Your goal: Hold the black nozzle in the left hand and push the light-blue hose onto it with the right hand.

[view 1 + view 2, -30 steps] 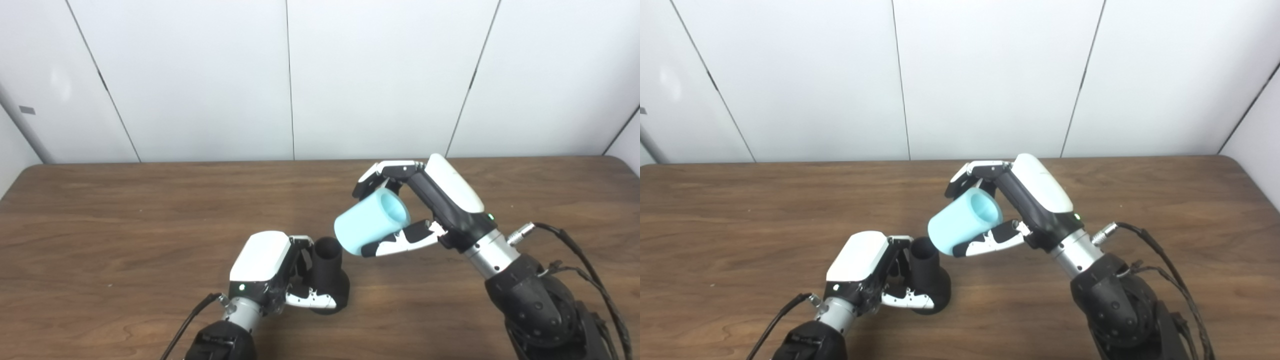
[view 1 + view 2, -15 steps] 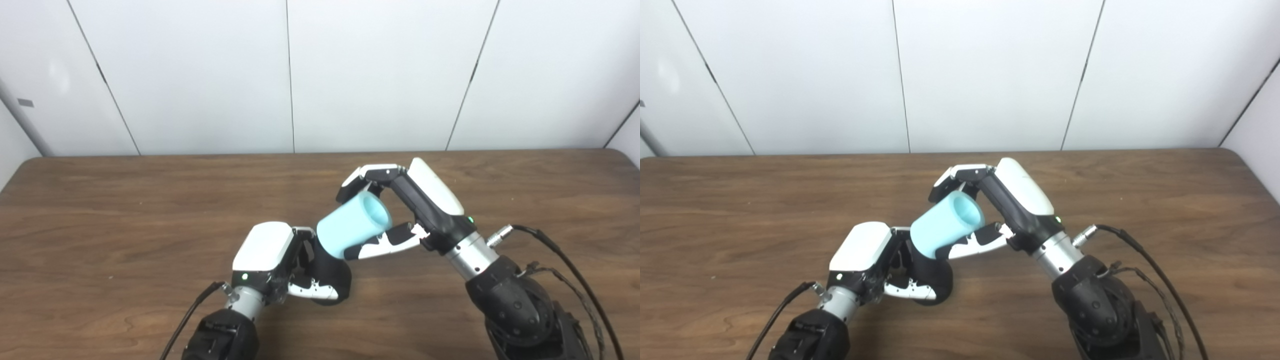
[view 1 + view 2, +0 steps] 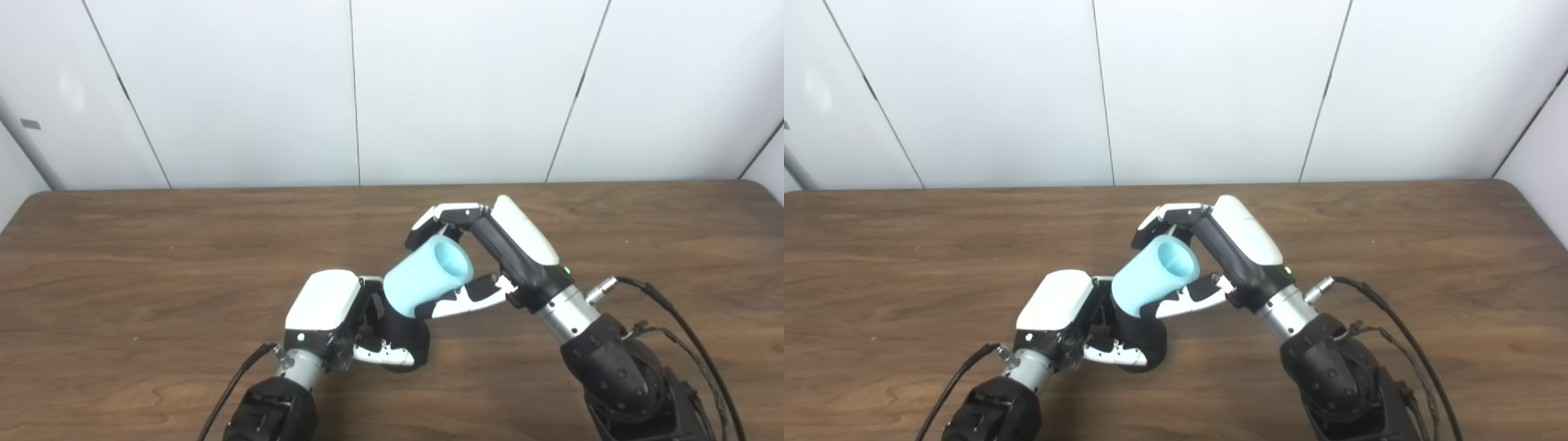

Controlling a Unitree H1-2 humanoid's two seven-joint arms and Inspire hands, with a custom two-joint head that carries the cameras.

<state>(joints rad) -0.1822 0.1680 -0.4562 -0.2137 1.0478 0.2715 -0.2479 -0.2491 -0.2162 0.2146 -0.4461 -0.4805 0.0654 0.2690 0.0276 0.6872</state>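
Moved since a second ago: light-blue hose (image 3: 429,279), carried down and left from clear air until its lower mouth sits over the top of the black nozzle (image 3: 407,343).

Hose: short tube, tilted, upper mouth open toward the far right corner of the table (image 3: 122,257). Depth of seating cannot be told; the joint is hidden by the tube.

Nozzle: upright near the middle of the table's near edge, only its flared base showing.

Right hand (image 3: 484,257): fingers and thumb clamped round the hose.

Left hand (image 3: 343,318): fingers closed on the nozzle base.

Risks, as judged:
- The tilt may jam the rim on one side of the nozzle.
- A slanted push could tip the nozzle or twist it out of the left hand.
- A hard squeeze may flatten the tube and block entry.
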